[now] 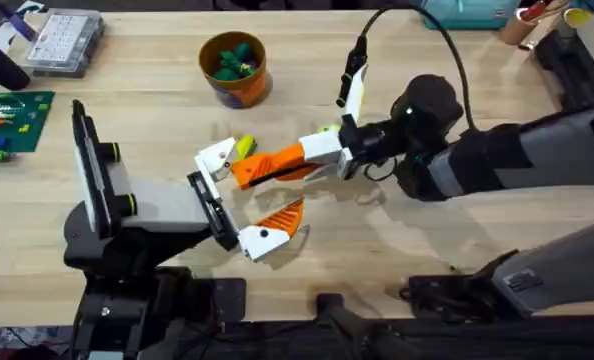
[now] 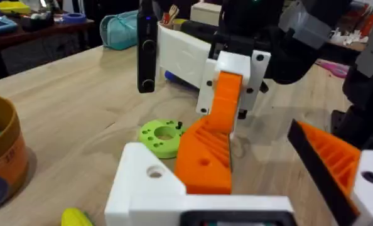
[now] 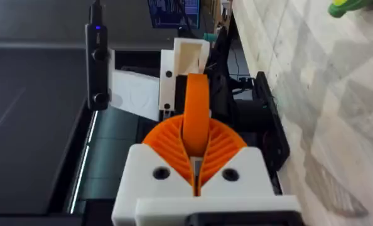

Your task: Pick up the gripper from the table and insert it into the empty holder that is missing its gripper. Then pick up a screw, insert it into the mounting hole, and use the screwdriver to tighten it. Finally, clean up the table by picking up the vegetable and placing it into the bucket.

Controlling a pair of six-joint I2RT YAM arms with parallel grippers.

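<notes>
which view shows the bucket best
The overhead view: the whole bucket sits at the table's far side, green items visible inside. The left wrist view catches just part of its wall and rim at the frame edge.

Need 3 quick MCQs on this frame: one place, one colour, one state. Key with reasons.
1. Where is the bucket?
A. between the arm bases
B. on the far side of the table
C. on the floor

2. What colour is the round disc lying on the table?
A. red
B. blue
C. green

3. The right pincer is:
A. shut on the orange gripper finger
B. open and empty
C. shut on a screwdriver

Key: 1 B, the overhead view shows it up-table from the arms. 2 C, the left wrist view shows it lime green. 3 A, the right wrist view shows it clamping the finger's sides.
</notes>
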